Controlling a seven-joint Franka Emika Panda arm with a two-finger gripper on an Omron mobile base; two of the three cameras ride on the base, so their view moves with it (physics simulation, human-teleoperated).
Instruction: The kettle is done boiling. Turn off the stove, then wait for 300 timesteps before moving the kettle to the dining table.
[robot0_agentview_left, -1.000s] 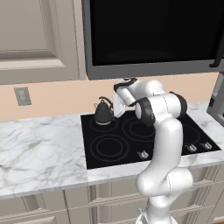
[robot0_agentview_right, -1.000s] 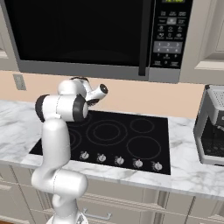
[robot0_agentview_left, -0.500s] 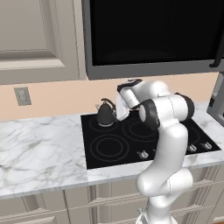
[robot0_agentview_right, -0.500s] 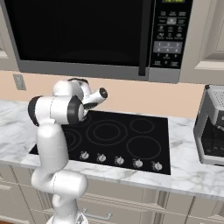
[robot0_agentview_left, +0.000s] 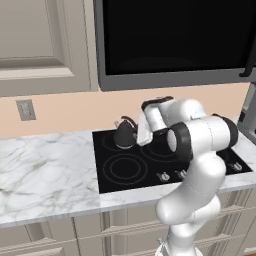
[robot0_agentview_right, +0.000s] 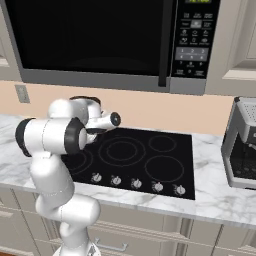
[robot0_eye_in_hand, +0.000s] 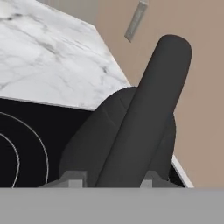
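Marble counter (robot0_agentview_left: 45, 170) runs along a peach wall, with the stove (robot0_agentview_left: 125, 170) set into it below a dark microwave (robot0_agentview_right: 100, 35).

In the hand view, the two finger tips (robot0_eye_in_hand: 74, 178) stand narrow, one on either side of the thick black handle (robot0_eye_in_hand: 144, 118). The handle rises between them, so the gripper (robot0_eye_in_hand: 113, 177) is clamped on the kettle (robot0_eye_in_hand: 87, 144), whose dark body sits directly below. Behind it are the stove's black glass and burner rings, then the counter.

In the left base view, the gripper (robot0_agentview_left: 141, 134) reaches the kettle (robot0_agentview_left: 124, 136) from the right, over the stove's rear-left burner. I cannot tell whether the base is clear of the glass. The white forearm folds back over the middle of the stove, and the elbow hangs above its front edge.

Compared with a second ago, the kettle has drifted a little to the right and toward the stove's centre. The elbow has swung right with it, while the wall outlet (robot0_agentview_left: 26, 110) has kept its place, so the camera has not moved. The grip width has barely changed.

I judge that the carry has begun. The knobs (robot0_agentview_right: 136, 183) are untouched now, and the trip to the dining table lies ahead. A swinging kettle on a thin handle is the main risk.
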